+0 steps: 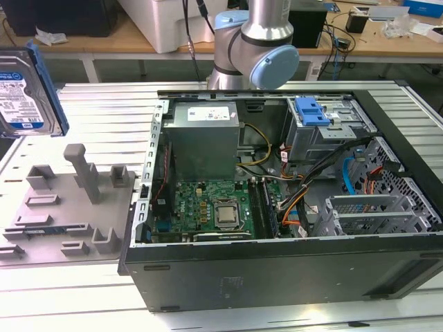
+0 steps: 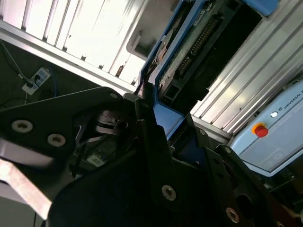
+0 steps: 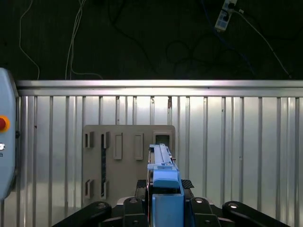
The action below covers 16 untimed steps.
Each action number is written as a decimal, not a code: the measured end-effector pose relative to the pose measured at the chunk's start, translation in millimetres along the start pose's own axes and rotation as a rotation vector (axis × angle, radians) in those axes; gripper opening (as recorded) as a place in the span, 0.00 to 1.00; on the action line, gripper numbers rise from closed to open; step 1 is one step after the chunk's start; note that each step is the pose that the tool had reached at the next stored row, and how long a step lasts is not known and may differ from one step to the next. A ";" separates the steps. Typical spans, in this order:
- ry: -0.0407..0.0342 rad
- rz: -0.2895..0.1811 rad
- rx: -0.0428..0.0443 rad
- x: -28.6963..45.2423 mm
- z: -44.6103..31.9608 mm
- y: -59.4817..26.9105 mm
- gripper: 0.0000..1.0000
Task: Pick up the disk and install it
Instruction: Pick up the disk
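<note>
Clamps with the claw (image 2: 151, 111) onto the disk (image 2: 189, 52), fingers drawn in hard against one end of the blue carrier (image 2: 166, 118), no gap to either side in the second wrist view. Holds it edge-on, standing straight out from the fingertips, with the labelled face upright in the exterior view. Seems gripped that way to keep the flat faces and the carrier's long sides free, as a slide into a bay would need. Takes hold on plastic, not bare metal, probably to spare the drive. Hangs in the air, touching nothing but the claw. Looks straight past the fingertips, in the first wrist view, onto the grey holder (image 3: 128, 161) lying flat on the slatted table (image 3: 236, 142), well apart from the disk; counts, then, as picked up. Leaves the open case (image 1: 277, 277) far off from the claw, toward the exterior view's right, with the grey cage (image 1: 325, 135) and its blue latch (image 1: 311, 111) inside. Shows no part of the disk within the case, so judged not yet installed.
</note>
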State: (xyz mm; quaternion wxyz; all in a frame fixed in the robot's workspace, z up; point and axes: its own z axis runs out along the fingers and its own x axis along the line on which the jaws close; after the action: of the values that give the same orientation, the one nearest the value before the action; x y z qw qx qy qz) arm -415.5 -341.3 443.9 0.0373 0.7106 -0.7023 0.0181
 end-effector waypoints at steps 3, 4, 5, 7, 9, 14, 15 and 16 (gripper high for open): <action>0.0005 0.000 0.0001 0.4 -4.7 -0.9 0.37; 0.0007 0.000 0.0001 0.6 -6.7 -1.9 0.37; 0.0007 0.000 0.0003 0.7 -7.6 -2.9 0.37; 0.0010 0.000 0.0000 0.9 -9.7 -5.7 0.37; 0.0009 0.000 0.0000 1.1 -12.1 -10.2 0.37; 0.0010 0.000 0.0001 1.7 -16.4 -19.0 0.37; 0.0010 0.000 0.0001 1.9 -17.4 -21.3 0.37; 0.0010 0.000 0.0000 2.1 -18.1 -23.2 0.37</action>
State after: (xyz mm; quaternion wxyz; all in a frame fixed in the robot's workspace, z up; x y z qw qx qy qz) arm -391.8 -341.7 461.4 0.0376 0.7107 -0.7023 0.0184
